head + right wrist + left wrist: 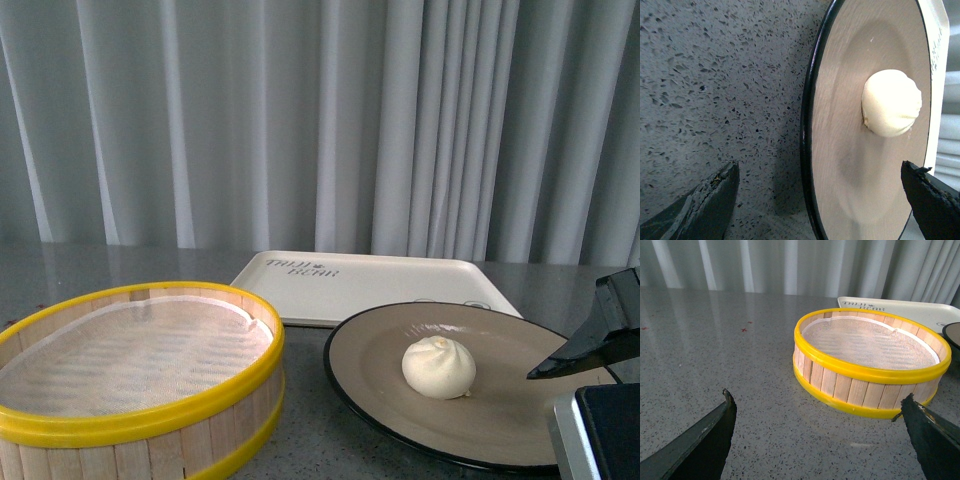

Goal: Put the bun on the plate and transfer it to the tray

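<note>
Already the first half of the job is looking finished: the bun (438,367) is sitting upright a little left of the middle of the plate (370,350), its pleated top facing up and nothing gripping it. The plate itself is resting on the speckled table (715,340), not on the tray (380,285). The tray is lying just behind it, and the plate's far rim is coming right up to the tray's near edge, though whether the two are touching is hard to tell. The steamer basket (140,420) is standing empty to the left, only its white liner showing inside.

The right gripper (818,167) is hanging beside the plate's near right edge with its fingers spread wide. One finger is showing over the bare table and the other over the plate; neither is touching the rim and nothing is being held. The left gripper (817,395) is hovering low over the table in front of the basket, its fingers likewise apart and empty.

What is remaining, then, is the transfer: taking hold of the plate's thin black rim and carrying plate and bun onto the tray. The bun is lying loose, so tilting is likely the main risk.
</note>
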